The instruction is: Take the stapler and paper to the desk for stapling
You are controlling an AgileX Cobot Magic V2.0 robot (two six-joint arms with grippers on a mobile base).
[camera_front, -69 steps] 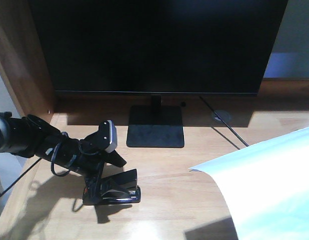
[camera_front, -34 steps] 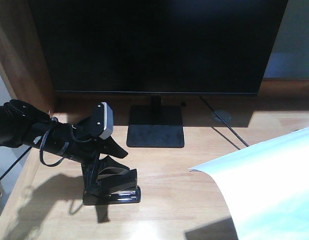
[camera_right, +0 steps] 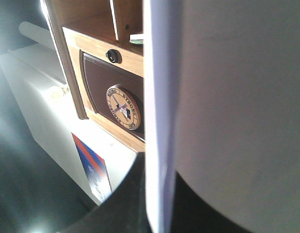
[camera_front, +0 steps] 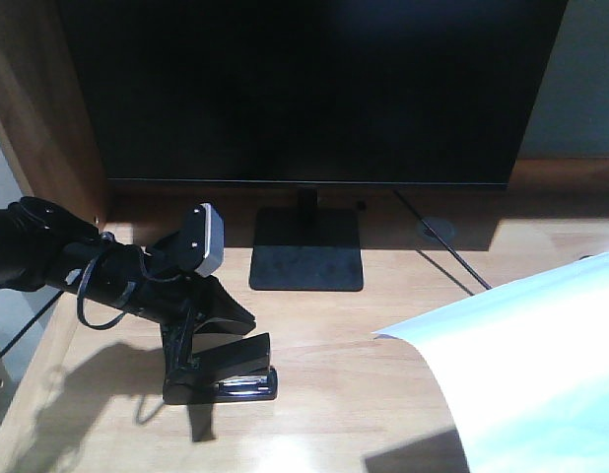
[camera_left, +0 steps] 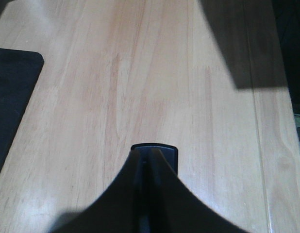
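Stapler (camera_front: 240,367) under left gripper (camera_left: 146,158), on desk (camera_front: 364,345)

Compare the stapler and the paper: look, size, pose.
The stapler is black and compact; the paper is white and far larger. The stapler sits on the desk at the left; the paper hangs curved above it at the right. Shared: each has a pincer by it, left pincer above the stapler, right pincer on the paper.

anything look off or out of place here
The paper isn't lying flat: the right gripper holds it up over the desk, its free corner hanging in the air above its shadow. The stapler sits on the desk, nothing odd there.
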